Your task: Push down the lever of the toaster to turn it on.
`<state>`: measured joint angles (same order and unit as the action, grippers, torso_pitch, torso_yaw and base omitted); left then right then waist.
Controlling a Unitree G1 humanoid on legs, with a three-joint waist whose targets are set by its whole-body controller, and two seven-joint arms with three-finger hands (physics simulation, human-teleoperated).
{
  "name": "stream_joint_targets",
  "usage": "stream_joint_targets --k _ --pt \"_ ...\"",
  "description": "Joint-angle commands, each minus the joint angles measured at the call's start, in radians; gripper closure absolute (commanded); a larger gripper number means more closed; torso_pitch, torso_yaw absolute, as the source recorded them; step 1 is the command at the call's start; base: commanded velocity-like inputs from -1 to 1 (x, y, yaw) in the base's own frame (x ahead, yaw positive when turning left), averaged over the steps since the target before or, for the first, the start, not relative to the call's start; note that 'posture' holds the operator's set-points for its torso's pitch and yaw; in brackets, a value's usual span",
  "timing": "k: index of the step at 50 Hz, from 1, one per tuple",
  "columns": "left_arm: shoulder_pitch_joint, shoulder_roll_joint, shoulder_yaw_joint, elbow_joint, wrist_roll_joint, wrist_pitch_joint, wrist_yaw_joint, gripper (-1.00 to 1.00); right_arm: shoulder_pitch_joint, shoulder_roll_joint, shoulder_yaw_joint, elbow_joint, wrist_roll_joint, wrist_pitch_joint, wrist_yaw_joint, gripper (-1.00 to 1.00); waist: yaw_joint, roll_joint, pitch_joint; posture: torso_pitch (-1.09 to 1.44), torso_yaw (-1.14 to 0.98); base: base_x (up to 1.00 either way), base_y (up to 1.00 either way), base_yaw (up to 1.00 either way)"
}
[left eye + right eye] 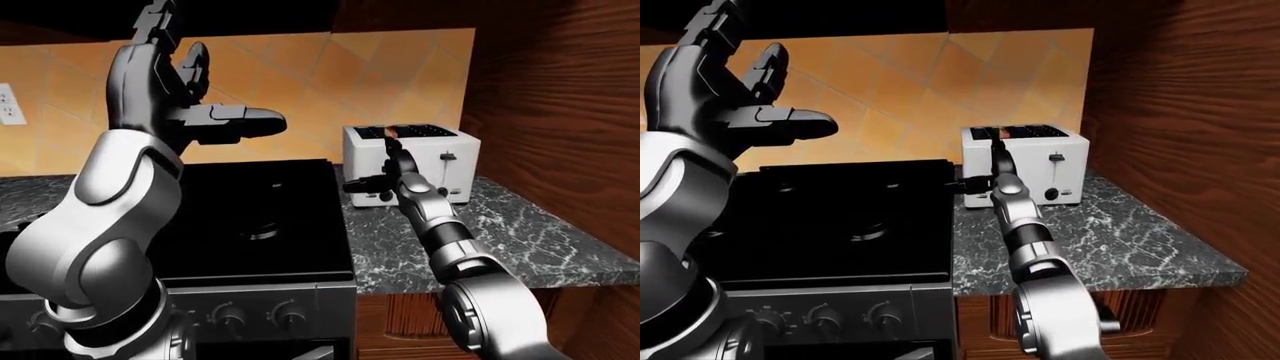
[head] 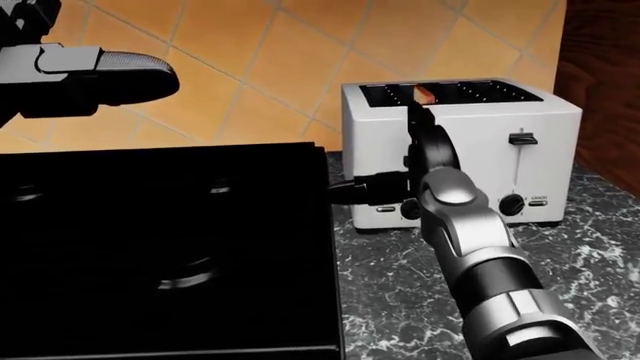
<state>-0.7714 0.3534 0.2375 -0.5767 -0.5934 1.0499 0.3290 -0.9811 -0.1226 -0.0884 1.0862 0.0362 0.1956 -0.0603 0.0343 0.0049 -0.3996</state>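
- The toaster [image 2: 460, 150] stands on the bench [image 2: 590, 255] at the head view's right, against the tiled wall.
- The right robot hand [image 2: 405, 161], fingers spread, covers its left lever, apparently to press it.
- The left robot hand [image 1: 190, 112] hangs open, upper left.
- The black stove [image 2: 160, 247] lies just beside the toaster; the right-side lever [image 2: 521, 139] is up.

Perhaps "CANCEL" on toaster [image 2: 470, 150] button
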Motion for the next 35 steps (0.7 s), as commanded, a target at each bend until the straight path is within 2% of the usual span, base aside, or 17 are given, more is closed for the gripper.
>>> stream_joint_targets --k 1,35 --pt "-0.031 0.008 0.007 -0.005 0.004 -0.022 0.001 -1.0 -0.019 -0.009 -0.006 0.006 -0.001 0.019 -0.008 -1.0 -0.001 0.005 0.007 -0.64 0.0 0.0 0.0 0.0" --pt "-0.028 0.01 0.007 -0.009 -0.003 -0.025 0.006 -1.0 0.008 -0.01 -0.021 0.11 -0.003 -0.05 -0.018 -1.0 0.005 0.004 0.005 -0.64 0.0 0.0 0.0 0.0"
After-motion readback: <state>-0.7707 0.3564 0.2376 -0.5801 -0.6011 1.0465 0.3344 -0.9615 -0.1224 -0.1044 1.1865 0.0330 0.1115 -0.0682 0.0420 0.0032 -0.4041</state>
